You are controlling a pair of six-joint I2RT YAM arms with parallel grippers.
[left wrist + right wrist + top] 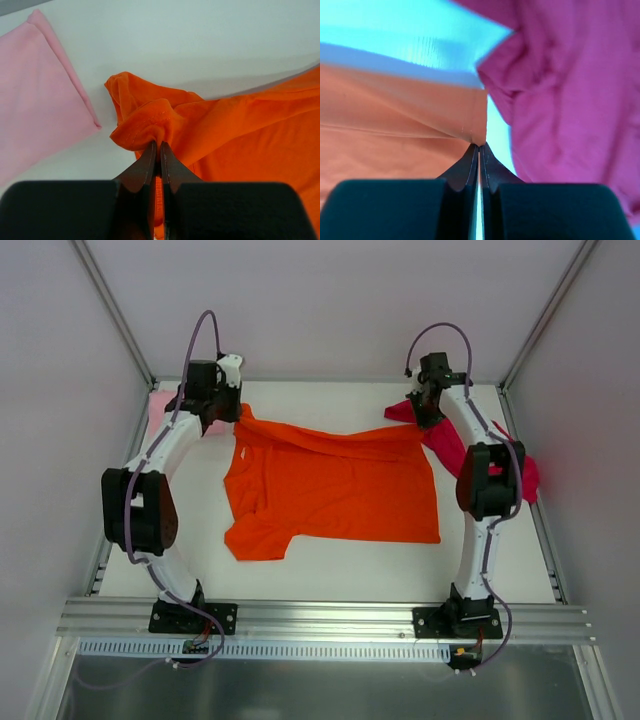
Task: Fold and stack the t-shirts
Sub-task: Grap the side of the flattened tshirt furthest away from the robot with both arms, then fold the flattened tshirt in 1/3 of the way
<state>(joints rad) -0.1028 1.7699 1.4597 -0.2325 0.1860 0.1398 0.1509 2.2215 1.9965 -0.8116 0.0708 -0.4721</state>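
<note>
Top external view: the orange t-shirt (330, 485) lies spread out in the middle of the white table (350, 570). The left gripper (235, 415) is at its far left corner. The right gripper (424, 420) is at its far right corner. The pink t-shirt (160, 410) lies at the far left. The magenta t-shirt (445, 445) lies at the far right, partly under the right arm.

Left wrist view: the jaws are squeezed tight on a bunched bit of the orange t-shirt. The pink t-shirt lies folded near it.

Right wrist view: the jaws pinch the orange t-shirt's edge, and the magenta t-shirt is close by.
</note>
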